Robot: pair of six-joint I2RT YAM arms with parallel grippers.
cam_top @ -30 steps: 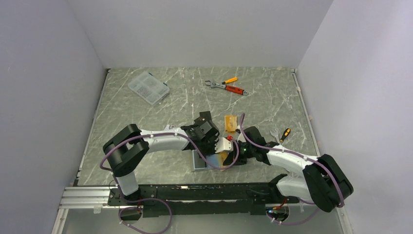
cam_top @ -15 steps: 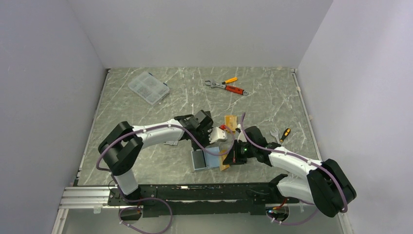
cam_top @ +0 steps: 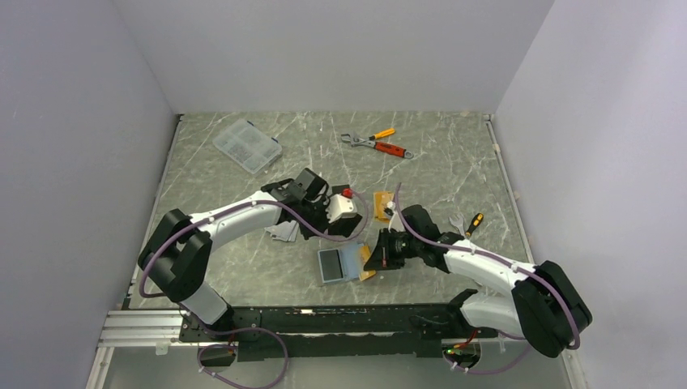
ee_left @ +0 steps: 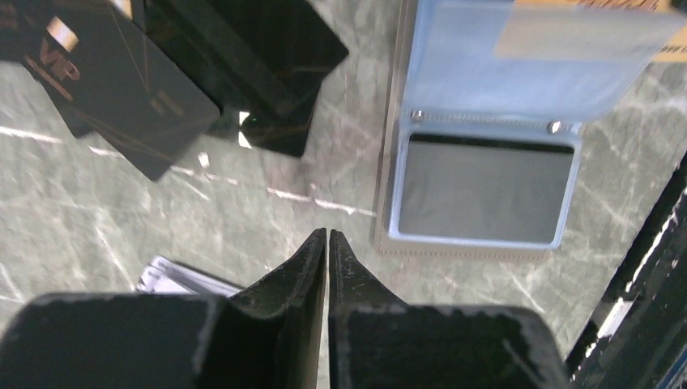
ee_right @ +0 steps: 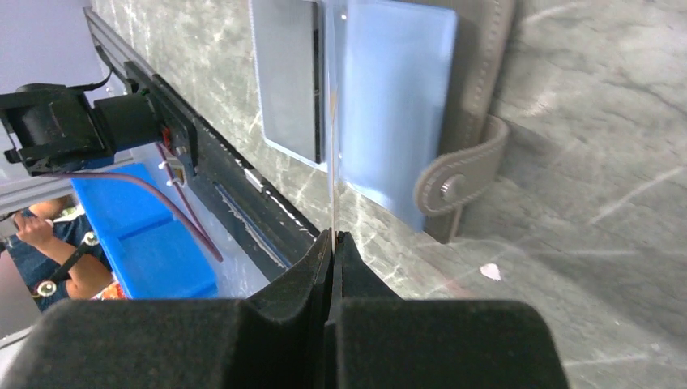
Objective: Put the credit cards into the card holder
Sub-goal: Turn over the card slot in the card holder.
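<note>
The card holder (cam_top: 334, 265) lies open near the front edge, with blue-grey lining and a grey card in its left window. My right gripper (cam_top: 377, 252) is shut on an orange-gold credit card (cam_top: 367, 261). In the right wrist view this card (ee_right: 331, 154) stands edge-on from the gripper (ee_right: 332, 237) into the fold of the card holder (ee_right: 397, 105). My left gripper (cam_top: 340, 229) is shut and empty, above the table just behind the holder. The left wrist view shows the gripper (ee_left: 327, 235), black cards (ee_left: 121, 89), a silvery card (ee_left: 174, 277) and the holder (ee_left: 486, 190). Another orange-gold card (cam_top: 382, 203) lies farther back.
A clear compartment box (cam_top: 247, 146) sits at the back left. An orange-handled wrench and pliers (cam_top: 377, 144) lie at the back middle. A small wrench and orange-handled tool (cam_top: 467, 223) lie at the right. Silvery cards (cam_top: 283, 231) lie left of the holder. A metal rail (cam_top: 324, 316) runs along the front.
My left gripper has drawn back and to the left, off the card holder. My right gripper has barely moved, still holding the orange-gold card at the holder.
</note>
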